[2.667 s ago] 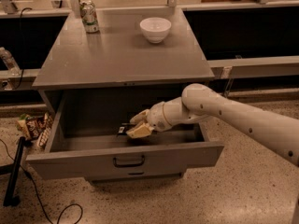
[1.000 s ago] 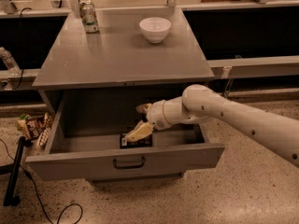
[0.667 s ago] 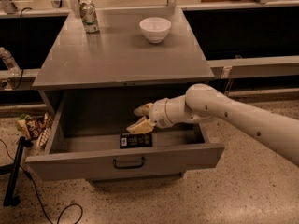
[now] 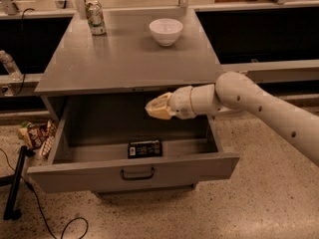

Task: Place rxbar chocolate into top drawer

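Your cream claw [image 4: 155, 107] hangs over the wide, open grey metal top drawer [image 4: 75, 176], just under the cabinet's front lip and clear of both side walls. It stands nearly closed, though it seems to hold nothing. The flat, dark-wrapped rxbar chocolate [image 4: 145, 148] lies on the drawer floor near the front panel, apart from the claw. The drawer's back is in shadow. A white bowl [image 4: 166, 31] and a drinks can [image 4: 95, 18] stand on the grey cabinet top [image 4: 124, 59]. Colourful packets [image 4: 35, 133] lie on the speckled floor [image 4: 249, 203].

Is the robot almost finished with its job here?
Nearly finished. The dark snack bar already lies flat inside the open top drawer, near its front. The pincer hovers above, clear of the bar. Only pulling the arm away seems left.
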`<action>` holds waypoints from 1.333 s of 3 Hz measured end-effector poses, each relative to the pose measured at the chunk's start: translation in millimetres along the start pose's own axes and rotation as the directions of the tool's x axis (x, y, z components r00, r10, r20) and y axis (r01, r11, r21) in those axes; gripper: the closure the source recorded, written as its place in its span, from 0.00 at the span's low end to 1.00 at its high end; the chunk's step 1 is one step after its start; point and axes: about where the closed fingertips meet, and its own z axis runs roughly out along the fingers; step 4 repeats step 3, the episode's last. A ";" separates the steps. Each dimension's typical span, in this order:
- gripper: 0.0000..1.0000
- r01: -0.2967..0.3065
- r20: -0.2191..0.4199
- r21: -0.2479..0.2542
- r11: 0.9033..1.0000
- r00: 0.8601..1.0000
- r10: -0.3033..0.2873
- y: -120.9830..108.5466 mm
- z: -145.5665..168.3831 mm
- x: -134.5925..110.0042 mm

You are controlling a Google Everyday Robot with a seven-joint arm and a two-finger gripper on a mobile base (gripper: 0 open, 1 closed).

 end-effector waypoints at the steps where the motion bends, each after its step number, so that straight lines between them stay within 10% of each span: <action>1: 1.00 0.021 0.090 0.016 1.000 0.996 -0.022 -22.1 -30.4 -42.0; 2: 1.00 0.034 0.176 0.047 0.998 0.984 -0.042 -20.1 -106.2 -114.3; 4: 0.82 0.065 0.175 0.051 0.997 0.982 -0.073 -15.3 -113.6 -130.6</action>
